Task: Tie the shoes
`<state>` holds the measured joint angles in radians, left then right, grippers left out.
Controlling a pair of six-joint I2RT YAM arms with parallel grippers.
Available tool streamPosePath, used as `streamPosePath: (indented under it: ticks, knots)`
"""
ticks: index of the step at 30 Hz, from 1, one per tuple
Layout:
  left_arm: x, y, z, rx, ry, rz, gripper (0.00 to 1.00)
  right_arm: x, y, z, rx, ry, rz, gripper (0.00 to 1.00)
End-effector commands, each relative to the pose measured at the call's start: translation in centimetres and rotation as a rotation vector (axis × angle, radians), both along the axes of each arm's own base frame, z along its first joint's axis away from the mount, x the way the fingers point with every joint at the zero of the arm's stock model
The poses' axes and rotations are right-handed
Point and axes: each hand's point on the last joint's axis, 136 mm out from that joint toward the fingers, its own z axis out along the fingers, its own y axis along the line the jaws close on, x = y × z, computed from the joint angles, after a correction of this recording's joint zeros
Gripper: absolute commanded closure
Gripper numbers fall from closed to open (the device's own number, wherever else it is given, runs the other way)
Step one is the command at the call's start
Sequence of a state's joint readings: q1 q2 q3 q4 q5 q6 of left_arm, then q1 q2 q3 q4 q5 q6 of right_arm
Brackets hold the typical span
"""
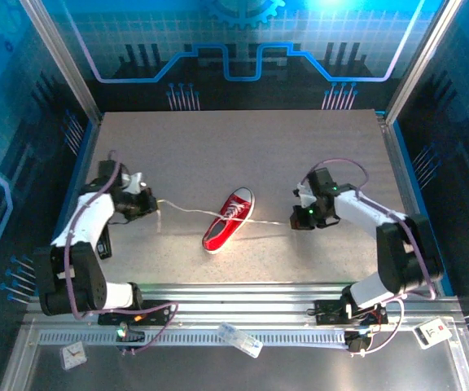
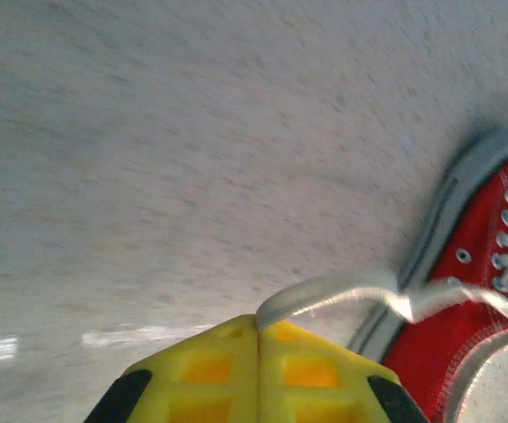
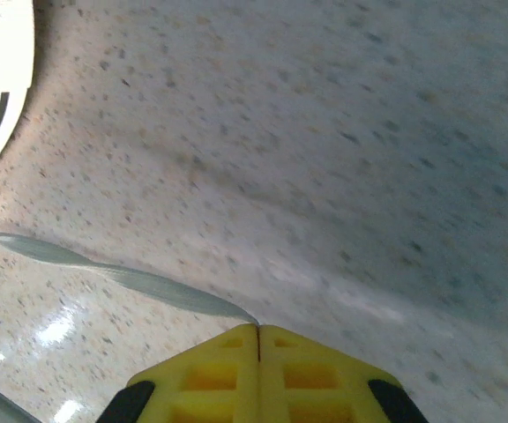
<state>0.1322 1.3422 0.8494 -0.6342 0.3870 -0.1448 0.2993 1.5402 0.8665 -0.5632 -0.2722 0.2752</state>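
Left claw [image 2: 257, 324]: clenched on white lace [image 2: 324, 293].
Right claw [image 3: 257, 330]: clenched on other lace [image 3: 104, 270].
Sneaker [image 1: 228, 218]: on counter [image 1: 218, 147], between both claws.

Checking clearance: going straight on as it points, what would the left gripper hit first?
Probably the table: the left gripper, shut on a lace, aims at bare surface; the shoe lies aside.
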Motion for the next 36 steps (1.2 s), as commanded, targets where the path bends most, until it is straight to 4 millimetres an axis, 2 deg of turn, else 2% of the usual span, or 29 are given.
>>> streamPosePath:
  ticks: [1, 6, 10, 15, 21, 24, 28, 33, 36]
  knots:
    - [-0.1, -3.5, -1.2, -0.042, 0.018, 0.025, 1.0, 2.2, 4.1, 0.9, 0.037, -0.032, 0.047, 1.0]
    - [-1.3, -9.0, -4.1, -0.081, 0.074, -0.083, 1.0, 3.0, 9.9, -0.2, 0.086, -0.018, 0.146, 1.0]
    - [-1.9, -12.9, -5.7, -0.142, 0.074, -0.154, 1.0, 3.7, 12.8, -1.6, 0.121, 0.004, 0.177, 1.0]
    - [-1.4, -17.9, -6.3, -0.193, 0.05, -0.247, 1.0, 5.5, 14.0, -2.1, 0.139, -0.011, 0.193, 1.0]
    - [0.8, -21.0, -6.0, -0.233, 0.016, -0.286, 1.0, 8.1, 13.9, -2.0, 0.155, -0.033, 0.196, 1.0]
    - [1.9, -20.8, -6.2, -0.202, 0.005, -0.28, 1.0, 8.9, 13.4, -1.4, 0.141, -0.048, 0.198, 1.0]
    - [3.8, -19.0, -6.0, -0.187, -0.016, -0.235, 1.0, 9.4, 11.9, -0.9, 0.109, -0.074, 0.176, 1.0]
    - [5.6, -15.2, -4.5, -0.146, -0.051, -0.194, 1.0, 10.2, 7.6, -0.1, 0.043, -0.121, 0.103, 1.0]
    - [6.2, -12.4, -3.2, -0.108, -0.071, -0.166, 1.0, 11.2, 4.7, 1.2, 0.016, -0.159, 0.056, 1.0]
